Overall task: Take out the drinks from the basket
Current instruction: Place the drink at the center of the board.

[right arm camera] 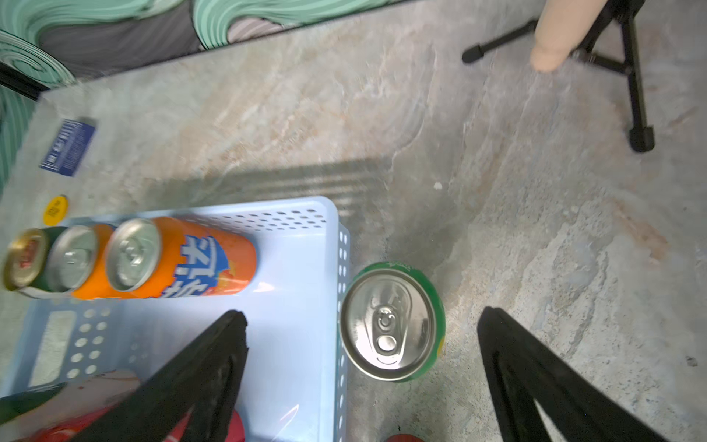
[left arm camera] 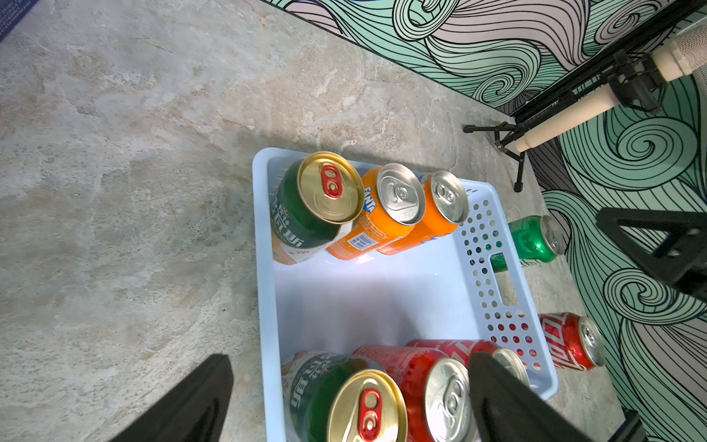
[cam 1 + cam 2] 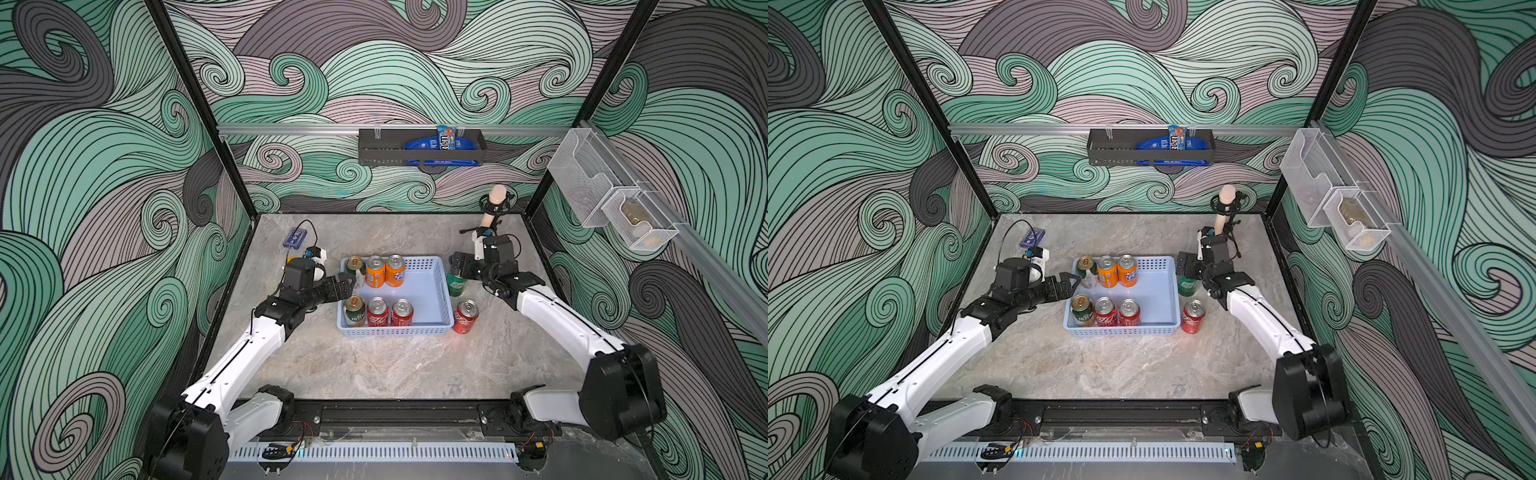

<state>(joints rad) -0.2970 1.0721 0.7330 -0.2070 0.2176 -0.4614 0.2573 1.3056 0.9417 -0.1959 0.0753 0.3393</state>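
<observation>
Eight cans are counted in both top views. Six are held in the basket (image 3: 430,291): two gold-topped cans (image 3: 354,309), two orange cans (image 3: 375,272) and two red cans (image 3: 377,312). Two are stood on the table (image 3: 374,365) outside it: a green can (image 3: 456,286) and a lone red can (image 3: 465,318).

The right gripper (image 1: 363,314) is seen with its jaws wide apart. The green can is framed upright between them, touched by neither, just beside the basket wall. That gap is given by the right wrist view alone; in the top views the can's top is covered by the gripper.

The left gripper (image 2: 352,359) is likewise spread, with nothing gripped. One gold-topped can and a red can are sighted between its jaws, in a basket corner. Only in the left wrist view is the green can glimpsed through the holes in the wall.
</observation>
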